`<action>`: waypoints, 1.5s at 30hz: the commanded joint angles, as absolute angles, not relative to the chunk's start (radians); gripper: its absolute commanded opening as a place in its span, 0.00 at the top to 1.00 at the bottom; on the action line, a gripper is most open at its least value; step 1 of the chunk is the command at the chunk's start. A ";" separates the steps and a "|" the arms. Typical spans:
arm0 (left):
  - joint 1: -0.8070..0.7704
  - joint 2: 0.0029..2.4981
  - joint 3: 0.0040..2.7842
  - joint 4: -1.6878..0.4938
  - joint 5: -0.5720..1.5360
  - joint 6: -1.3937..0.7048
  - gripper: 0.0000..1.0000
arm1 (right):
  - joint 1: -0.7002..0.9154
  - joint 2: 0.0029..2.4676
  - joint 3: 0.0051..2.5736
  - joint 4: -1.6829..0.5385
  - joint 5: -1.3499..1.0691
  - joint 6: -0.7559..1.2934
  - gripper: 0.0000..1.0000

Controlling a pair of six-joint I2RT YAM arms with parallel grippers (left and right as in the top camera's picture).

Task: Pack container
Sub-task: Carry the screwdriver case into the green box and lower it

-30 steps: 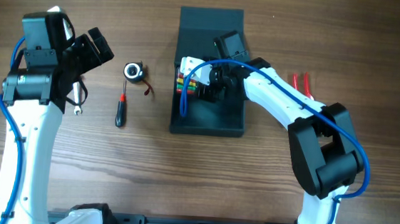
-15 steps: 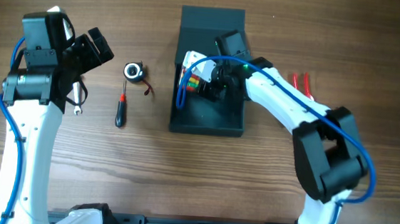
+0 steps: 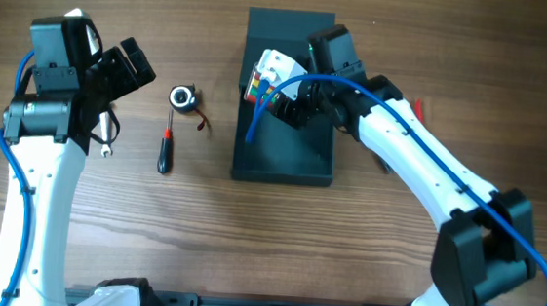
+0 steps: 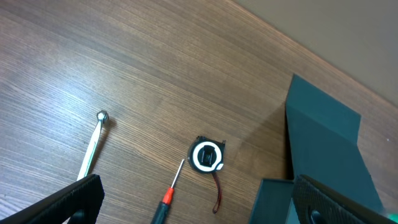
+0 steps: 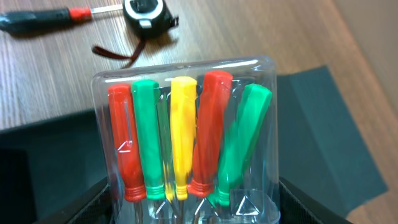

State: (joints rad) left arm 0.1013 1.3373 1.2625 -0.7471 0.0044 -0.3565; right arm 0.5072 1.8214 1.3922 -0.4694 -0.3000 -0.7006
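The right claw [image 5: 196, 208] had a clear pack of screwdrivers [image 5: 186, 149] pinched betw. its two fingers, jaws closed in only as far as the pack's width. A sec earlier that pack sat lower, over the middle-left of the box [image 3: 297, 160]. It had since been carried to the back-left corner, by the hinge of the lid [image 3: 288, 29], and the arm had stretched out w/ it. From above I couldn't tell whether the pack touched the box floor or hung over it. The box itself hadn't budged: mid-desk [image 3: 246, 249], open, lid standing up behind it, nothing else inside that I could see.

The left claw [image 4: 198, 186] hadn't moved either, spread wide w/ nothing in it, over the left side of the desk. Near it lay a tape measure [image 4: 206, 156], a red-and-black screwdriver [image 3: 165, 150] and a spanner [image 4: 93, 143], all apart from the box.

My read: the 1st item was being positioned, not yet let go. Tucking it along the back wall would leave room for the rest, so packing had barely begun.
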 commanded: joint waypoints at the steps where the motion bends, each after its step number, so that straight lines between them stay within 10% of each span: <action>1: 0.108 1.341 1.281 -0.742 -0.001 -0.348 0.00 | 0.505 1.925 1.406 -0.467 -0.281 -0.707 0.33; 37: 0.108 1.341 1.281 -0.748 -0.001 -0.348 0.00 | 0.529 2.007 1.401 -0.476 -0.339 -0.857 0.27; 41: 0.108 1.341 1.281 -0.754 -0.002 -0.348 0.00 | 0.529 2.007 1.401 -0.465 -0.334 -0.781 0.20; 42: 0.108 1.341 1.281 -0.754 -0.002 -0.348 0.00 | 0.529 2.007 1.401 -0.464 -0.334 -0.779 0.00; 45: 0.108 1.341 1.281 -0.754 -0.001 -0.348 0.00 | 0.529 2.007 1.401 -0.463 -0.317 -0.776 0.00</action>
